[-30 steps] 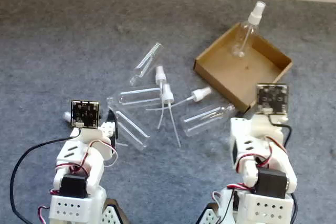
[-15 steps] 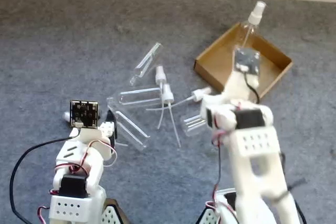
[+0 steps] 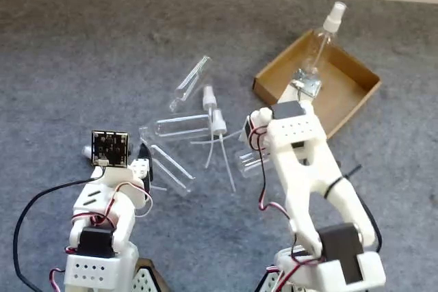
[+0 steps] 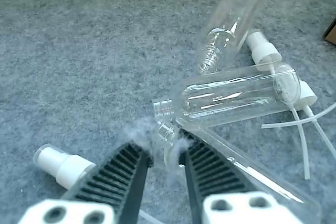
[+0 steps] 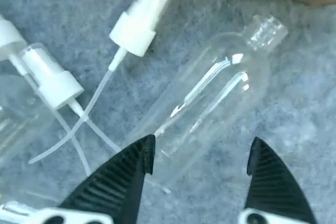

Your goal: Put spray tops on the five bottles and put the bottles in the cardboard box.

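Note:
A clear bottle [image 5: 210, 93] without a top lies on the carpet under my right gripper [image 5: 202, 153], which is open and straddles its base end. In the high view this bottle [image 3: 250, 159] shows beside the outstretched right arm [image 3: 294, 135]. A loose spray top [image 5: 139, 17] lies next to it. My left gripper [image 4: 164, 153] is raised above the carpet, jaws narrowly apart with the neck of another lying bottle [image 4: 167, 136] below its tips. The cardboard box [image 3: 342, 100] at the back right holds one capped bottle [image 3: 318, 42] leaning on its wall.
Two more open bottles [image 3: 190, 81] [image 3: 174, 126] lie mid-carpet, with two spray tops [image 3: 209, 95] [image 3: 219, 122] and their thin tubes between them. Another spray top [image 4: 60, 163] lies beside the left gripper. The carpet is bare at the far left and in front.
The right arm has swung forward and left from its folded pose near the box corner, ending over the capless bottle. The left arm has not moved.

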`<action>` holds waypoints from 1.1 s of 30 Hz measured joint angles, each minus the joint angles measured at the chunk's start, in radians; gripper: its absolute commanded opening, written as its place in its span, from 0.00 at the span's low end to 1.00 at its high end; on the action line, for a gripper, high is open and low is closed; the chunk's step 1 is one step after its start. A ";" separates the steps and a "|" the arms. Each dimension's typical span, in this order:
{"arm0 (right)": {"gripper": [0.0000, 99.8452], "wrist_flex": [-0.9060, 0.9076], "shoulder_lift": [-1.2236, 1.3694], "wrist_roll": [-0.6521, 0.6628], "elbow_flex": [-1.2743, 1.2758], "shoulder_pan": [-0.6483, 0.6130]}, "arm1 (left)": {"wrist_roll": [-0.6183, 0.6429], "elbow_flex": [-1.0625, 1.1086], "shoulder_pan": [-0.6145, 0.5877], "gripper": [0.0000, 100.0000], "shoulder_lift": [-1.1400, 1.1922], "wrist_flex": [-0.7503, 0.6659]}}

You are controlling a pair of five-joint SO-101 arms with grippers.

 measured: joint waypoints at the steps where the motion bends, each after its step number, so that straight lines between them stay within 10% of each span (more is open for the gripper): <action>1: 0.26 -0.020 0.021 0.000 0.000 0.000 | 0.000 0.000 0.000 0.04 0.000 0.000; 13: 0.25 -0.074 0.080 0.002 0.051 -0.011 | 0.000 0.000 0.000 0.04 0.000 0.000; 33: 0.25 -0.028 0.037 0.783 0.213 -0.012 | 0.000 0.000 0.000 0.04 0.000 0.000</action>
